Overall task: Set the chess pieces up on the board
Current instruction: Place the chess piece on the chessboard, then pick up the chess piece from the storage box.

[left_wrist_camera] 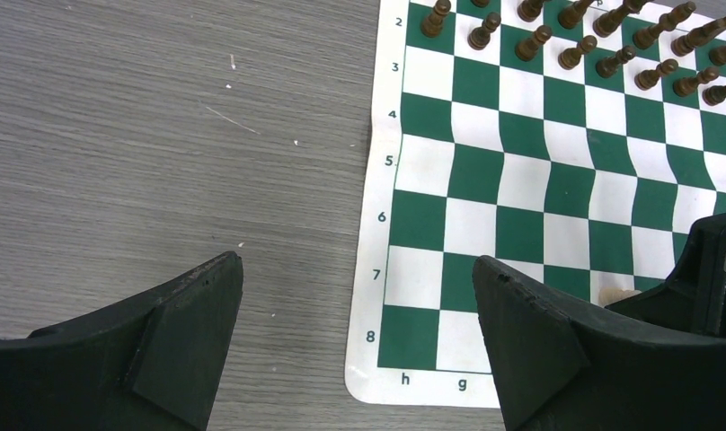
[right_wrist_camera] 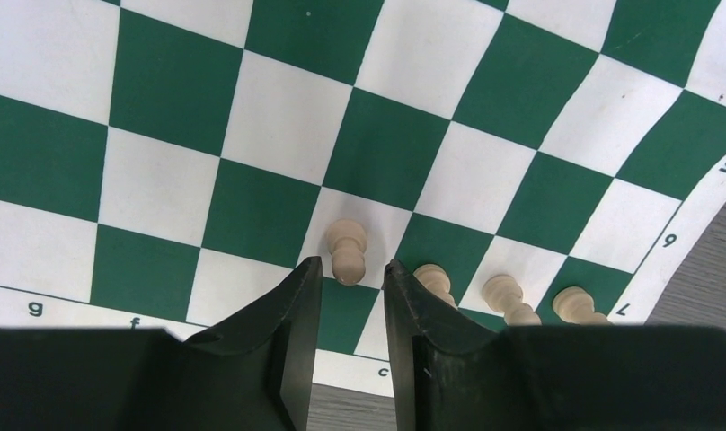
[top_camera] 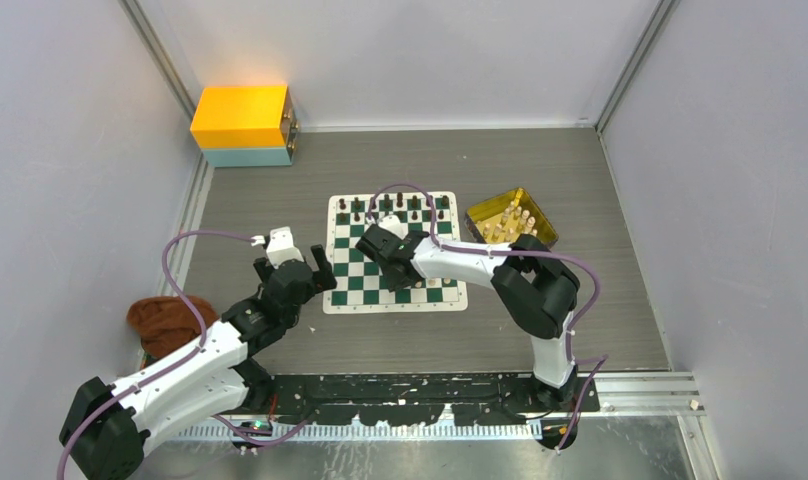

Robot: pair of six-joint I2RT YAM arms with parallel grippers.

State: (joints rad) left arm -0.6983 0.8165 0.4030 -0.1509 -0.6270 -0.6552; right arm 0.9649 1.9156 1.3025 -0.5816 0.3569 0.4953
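The board (top_camera: 395, 252) is a check of dark green and white squares inside a white border with small black letters and numbers, lying on a grey wood-grain table (top_camera: 580, 170). Dark brown pieces (left_wrist_camera: 575, 52) fill its far rows and pale cream pawns (right_wrist_camera: 346, 250) stand in a near row. To the right is a shiny gold tray (top_camera: 543, 222), far left a box (top_camera: 242, 125) orange-yellow above pale blue, near left a rust-brown cloth (top_camera: 165, 322).

Left arm (top_camera: 200, 355) stretched forward, left fingers (left_wrist_camera: 189, 332) wide apart, right arm (top_camera: 470, 260) bent inward, right fingers (right_wrist_camera: 287, 332) slightly parted
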